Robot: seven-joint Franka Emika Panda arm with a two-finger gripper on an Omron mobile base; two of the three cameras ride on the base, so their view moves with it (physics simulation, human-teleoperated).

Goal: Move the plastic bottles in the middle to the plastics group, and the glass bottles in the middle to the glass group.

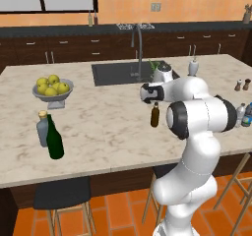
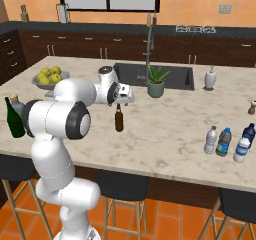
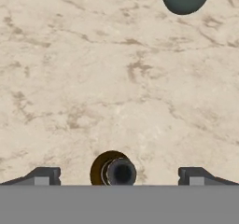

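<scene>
Your gripper point(image 3: 119, 177) sits straight above the brown glass bottle point(image 2: 119, 119), which stands upright near the middle of the marble surface point(image 1: 108, 127). In the hand view the bottle's mouth lies between the two fingertips point(image 3: 45, 176), toward the bottom centre of the frame, and the fingers are spread wide with clear marble on either side of the neck, so nothing is gripped yet.

You are well lined up; the step now seems to be the descent and the pinch. Come straight down so the neck stays midway between the tips, and close on the neck or shoulder, not the very lip, since a narrow glass neck will likely slip or tip if caught high. Lift vertically before any sideways travel.

The glass group, the dark green bottle point(image 1: 54, 140) and the grey-blue stoppered bottle point(image 1: 43, 128), waits at the left of the left base view, below the fruit bowl point(image 1: 52, 90). Set the bottle beside them without touching.
</scene>
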